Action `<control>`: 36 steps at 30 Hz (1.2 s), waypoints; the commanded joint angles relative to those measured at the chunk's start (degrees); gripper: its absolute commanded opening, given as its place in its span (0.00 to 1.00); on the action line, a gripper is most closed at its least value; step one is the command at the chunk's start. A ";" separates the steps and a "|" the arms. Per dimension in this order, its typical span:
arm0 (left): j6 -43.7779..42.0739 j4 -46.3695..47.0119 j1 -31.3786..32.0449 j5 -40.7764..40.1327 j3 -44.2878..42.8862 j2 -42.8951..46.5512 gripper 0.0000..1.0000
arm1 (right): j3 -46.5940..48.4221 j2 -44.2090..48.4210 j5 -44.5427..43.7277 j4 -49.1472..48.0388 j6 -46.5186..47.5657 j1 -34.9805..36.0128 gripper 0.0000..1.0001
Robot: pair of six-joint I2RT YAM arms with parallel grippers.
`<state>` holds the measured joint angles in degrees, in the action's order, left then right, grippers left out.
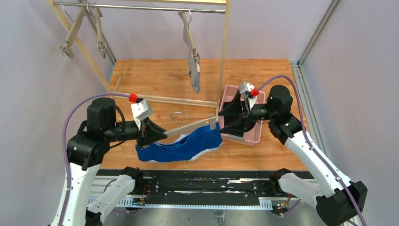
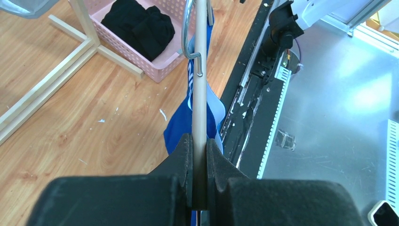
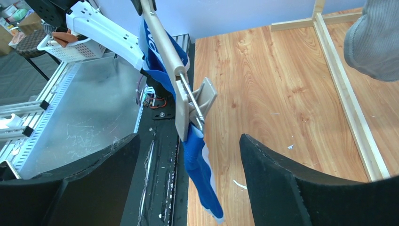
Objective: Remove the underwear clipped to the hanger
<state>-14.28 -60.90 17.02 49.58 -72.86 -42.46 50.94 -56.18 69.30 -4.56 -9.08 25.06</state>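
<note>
While the left gripper [image 2: 200,146] is closed tight on one end of the wooden hanger [image 2: 201,89], the right gripper [image 3: 189,139] stands wide open at the other end. Its two fingers [image 3: 291,183] are on each side of the clip [image 3: 196,106] without touching it, and they hold nothing. The blue briefs [image 1: 186,147] hang below the hanger bar, over the near part of the table [image 1: 141,80], between the two arms. In the right wrist view the clip bites the blue cloth at the end of the bar. Whether the cloth is also held at the left end I cannot tell, because the left fingers cover that place.

The pink basket [image 1: 254,136] stands on the table just behind the right gripper, and the black briefs [image 2: 139,26] lie inside it. The wooden rack [image 1: 224,56] stands further back. One of its upright posts comes down close to the basket and to the right gripper, and its foot bar [image 2: 47,84] lies flat on the table beyond the hanger. The grey briefs [image 1: 193,70] hang from another hanger on the metal rail [image 1: 141,7], well apart from both grippers. Two more hangers [image 1: 73,33], with nothing on them, hang at the left end of the rail. The steel hook [image 2: 184,37] of the held hanger sticks out to the side of the bar.

White letters run along the waistband [image 3: 150,37] of the blue briefs, but they are seen from the edge and only in part, so I cannot read them.
</note>
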 commanded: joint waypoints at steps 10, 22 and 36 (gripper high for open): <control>0.35 2.11 0.30 1.81 0.63 1.82 0.00 | 2.16 -6.46 -0.12 -17.27 -13.68 2.22 0.80; -0.04 2.23 0.30 1.11 1.63 0.84 0.00 | 3.14 -8.33 -2.86 -16.75 -12.06 7.40 0.80; 2.18 5.31 0.30 1.20 2.60 1.07 0.00 | 5.17 -8.57 -4.30 -8.89 -6.31 8.62 0.00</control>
<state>-13.28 -60.18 17.02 49.98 -70.04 -41.45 54.87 -65.08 66.13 -15.35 -17.30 32.51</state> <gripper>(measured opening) 0.073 0.084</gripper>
